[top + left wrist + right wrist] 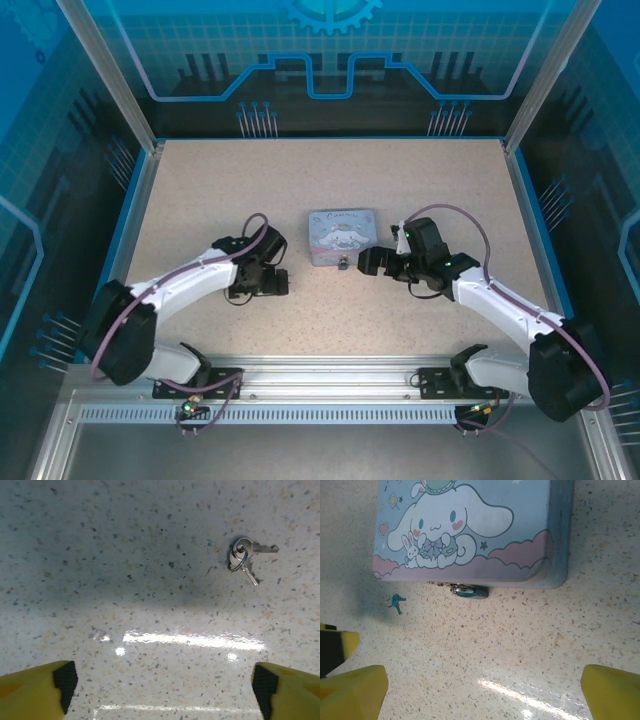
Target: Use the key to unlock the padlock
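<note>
Your left gripper [164, 684] hangs low over the bare speckled table [200, 190], its yellow fingers [37, 690] spread wide with nothing between them. Your right gripper [482, 687] is just as wide apart and empty.

The padlock [470, 591] hangs at the clasp on the near side of the pale blue cartoon tin [470, 530], which sits around the middle of the table. The key [244, 557] lies flat on a ring with a second one. It is a little left of the padlock, apart from the tin and ahead of your left fingers.

Your left arm [190, 285] reaches in from the near-left corner with its wrist bent down. Your right arm [500, 305] comes in from the near-right corner, its gripper low beside the tin's near right corner.
</note>
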Robot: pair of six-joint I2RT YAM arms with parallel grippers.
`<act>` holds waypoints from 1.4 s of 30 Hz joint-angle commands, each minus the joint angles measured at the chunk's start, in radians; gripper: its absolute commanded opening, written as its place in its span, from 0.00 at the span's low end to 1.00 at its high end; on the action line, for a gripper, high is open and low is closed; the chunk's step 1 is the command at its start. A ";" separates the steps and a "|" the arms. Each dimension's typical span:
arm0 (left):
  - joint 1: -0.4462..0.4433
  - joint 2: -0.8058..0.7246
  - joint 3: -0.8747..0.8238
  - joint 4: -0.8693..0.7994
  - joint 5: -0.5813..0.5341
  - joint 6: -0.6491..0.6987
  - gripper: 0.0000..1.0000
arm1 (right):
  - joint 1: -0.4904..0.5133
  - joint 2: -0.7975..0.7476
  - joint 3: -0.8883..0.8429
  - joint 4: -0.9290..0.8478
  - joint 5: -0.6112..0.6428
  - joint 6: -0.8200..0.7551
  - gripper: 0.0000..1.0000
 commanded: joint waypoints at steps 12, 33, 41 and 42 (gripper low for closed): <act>-0.026 0.266 0.224 -0.005 -0.033 0.186 0.69 | 0.010 -0.058 -0.027 -0.045 0.029 -0.018 1.00; -0.009 0.367 0.241 0.068 -0.015 0.215 0.60 | 0.006 -0.091 -0.042 -0.077 0.072 -0.008 1.00; 0.016 0.378 0.215 0.097 0.000 0.219 0.52 | 0.004 -0.094 -0.045 -0.082 0.077 -0.006 1.00; 0.019 0.379 0.211 0.101 0.002 0.219 0.50 | 0.004 -0.095 -0.045 -0.083 0.075 -0.006 1.00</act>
